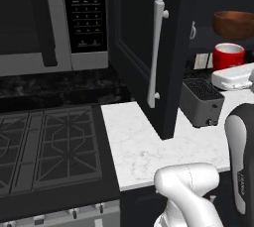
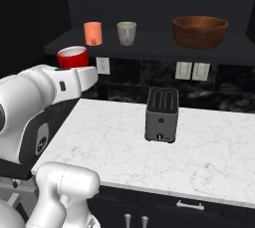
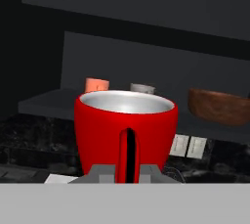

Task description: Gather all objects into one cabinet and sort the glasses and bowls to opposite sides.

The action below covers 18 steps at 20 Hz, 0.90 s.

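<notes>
Hand view: red cup (image 3: 126, 135) clamped by its handle in the end effector (image 3: 128, 171), raised toward the cabinet shelf.

Right base view puts the red cup (image 2: 72, 57) in the air just off the left end of the shelf (image 2: 149, 48), above the left edge of the surface (image 2: 209, 147) where the toaster (image 2: 162, 114) stands. On the shelf, the orange cup (image 2: 92, 33) and the grey-white mug (image 2: 126, 33) sit toward the left end and the brown bowl (image 2: 199, 31) toward the right end, well apart, which fits the sorting. Gripping the handle keeps the cup upright; it likely belongs beside the other cups. The cabinet door (image 1: 144, 47) stands open, its pale handle (image 1: 156, 52) facing the stove side.
</notes>
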Motion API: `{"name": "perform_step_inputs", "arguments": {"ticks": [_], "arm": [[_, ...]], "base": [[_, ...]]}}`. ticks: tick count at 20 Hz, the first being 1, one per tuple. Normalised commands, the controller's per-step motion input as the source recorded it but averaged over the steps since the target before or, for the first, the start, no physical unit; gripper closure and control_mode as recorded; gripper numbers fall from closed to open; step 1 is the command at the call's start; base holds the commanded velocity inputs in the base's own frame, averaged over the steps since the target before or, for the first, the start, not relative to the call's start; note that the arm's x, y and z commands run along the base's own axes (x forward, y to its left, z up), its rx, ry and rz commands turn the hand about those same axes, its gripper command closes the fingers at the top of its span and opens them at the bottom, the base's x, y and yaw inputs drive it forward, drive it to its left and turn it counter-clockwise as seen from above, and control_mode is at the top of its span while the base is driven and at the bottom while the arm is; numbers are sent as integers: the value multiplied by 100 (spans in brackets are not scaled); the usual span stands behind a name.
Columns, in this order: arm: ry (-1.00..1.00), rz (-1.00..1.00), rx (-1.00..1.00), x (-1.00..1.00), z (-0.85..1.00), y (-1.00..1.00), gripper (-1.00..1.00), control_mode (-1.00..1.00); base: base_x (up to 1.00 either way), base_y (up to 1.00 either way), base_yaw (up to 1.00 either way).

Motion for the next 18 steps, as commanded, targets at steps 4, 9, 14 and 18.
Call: {"name": "perform_step_inputs", "arguments": {"ticks": [4,9,14,18], "arm": [[-9,2,0,0,46,0,100,-100],[-1,0,0,7,27,0,100,-100],[7,0,0,31,0,-2,100,-100],[6,1,1,45,0,0,100,-100]], "base": [[0,0,0],[0,0,0],[0,0,0],[0,0,0]]}}
